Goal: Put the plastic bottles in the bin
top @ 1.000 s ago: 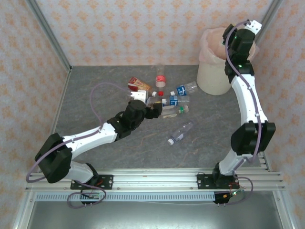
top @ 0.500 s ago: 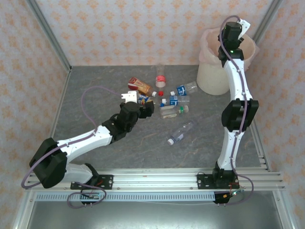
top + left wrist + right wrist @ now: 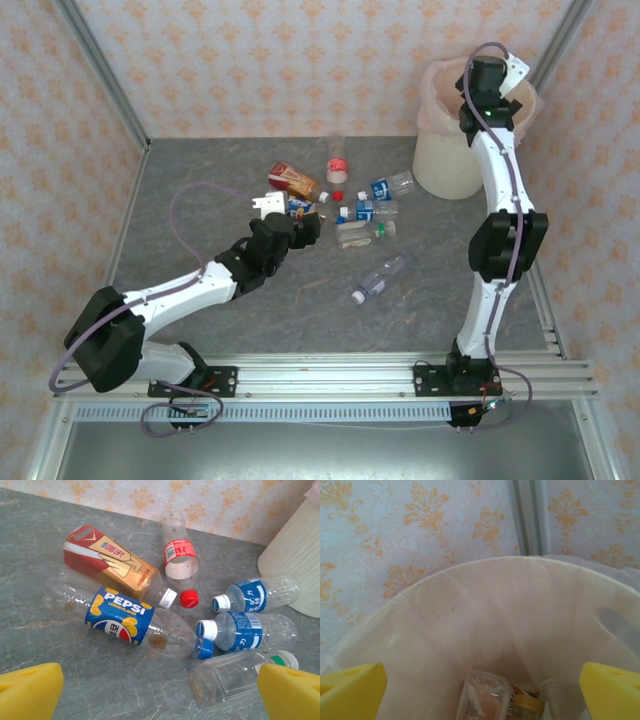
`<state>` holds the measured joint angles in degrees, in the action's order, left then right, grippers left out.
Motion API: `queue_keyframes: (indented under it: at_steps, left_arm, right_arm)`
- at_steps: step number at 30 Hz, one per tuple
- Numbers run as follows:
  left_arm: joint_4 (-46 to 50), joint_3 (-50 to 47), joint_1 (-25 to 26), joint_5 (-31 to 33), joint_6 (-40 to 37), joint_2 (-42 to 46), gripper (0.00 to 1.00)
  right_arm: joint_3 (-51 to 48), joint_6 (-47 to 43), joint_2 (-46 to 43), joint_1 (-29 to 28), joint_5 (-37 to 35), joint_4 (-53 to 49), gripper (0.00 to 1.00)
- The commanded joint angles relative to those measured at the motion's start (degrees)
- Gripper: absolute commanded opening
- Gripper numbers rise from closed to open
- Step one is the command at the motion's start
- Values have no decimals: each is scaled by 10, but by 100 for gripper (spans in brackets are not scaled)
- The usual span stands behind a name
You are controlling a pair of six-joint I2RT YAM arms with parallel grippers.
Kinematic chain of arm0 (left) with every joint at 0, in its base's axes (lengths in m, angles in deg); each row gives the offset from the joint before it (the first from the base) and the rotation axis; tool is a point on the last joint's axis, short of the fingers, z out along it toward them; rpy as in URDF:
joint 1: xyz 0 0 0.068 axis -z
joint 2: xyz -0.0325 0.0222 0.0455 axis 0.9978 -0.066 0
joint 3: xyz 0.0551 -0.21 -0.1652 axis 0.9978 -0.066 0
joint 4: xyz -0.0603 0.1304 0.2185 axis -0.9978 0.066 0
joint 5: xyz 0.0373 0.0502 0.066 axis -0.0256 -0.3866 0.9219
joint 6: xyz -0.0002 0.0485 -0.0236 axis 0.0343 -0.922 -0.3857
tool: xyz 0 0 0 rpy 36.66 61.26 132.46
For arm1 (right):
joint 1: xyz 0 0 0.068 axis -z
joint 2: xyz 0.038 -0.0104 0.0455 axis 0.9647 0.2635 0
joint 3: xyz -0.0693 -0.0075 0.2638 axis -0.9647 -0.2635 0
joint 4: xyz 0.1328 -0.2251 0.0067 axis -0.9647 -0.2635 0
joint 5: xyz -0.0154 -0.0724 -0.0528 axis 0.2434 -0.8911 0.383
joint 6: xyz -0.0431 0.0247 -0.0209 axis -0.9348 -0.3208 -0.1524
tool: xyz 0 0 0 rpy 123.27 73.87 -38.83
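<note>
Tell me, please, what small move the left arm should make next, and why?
Probably lower the left gripper onto the Pepsi bottle. Its yellow fingers stand open and empty, and that bottle lies flat, nearest the gap between them.

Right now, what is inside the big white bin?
Down in the bin, inside its pink bag, lie a clear bottle, a yellow-orange thing and a second clear bottle. They cover the bottom, so anything underneath stays hidden.
</note>
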<state>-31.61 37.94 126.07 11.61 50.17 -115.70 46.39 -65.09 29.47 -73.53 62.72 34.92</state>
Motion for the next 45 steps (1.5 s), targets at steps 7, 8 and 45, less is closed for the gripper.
queue_keyframes:
  at_steps: [7, 8, 45]
  left_arm:
    - [42, 43, -18, 5, 49, -30, 100]
    - [42, 48, -20, -3, 51, -35, 100]
    - [412, 423, -142, 51, 551, -358, 100]
  right_arm:
    - [-220, -8, -199, 3, 88, 121, 99]
    - [-246, -10, -222, 3, 111, 135, 99]
    - [-669, 37, -600, -153, 296, 108, 99]
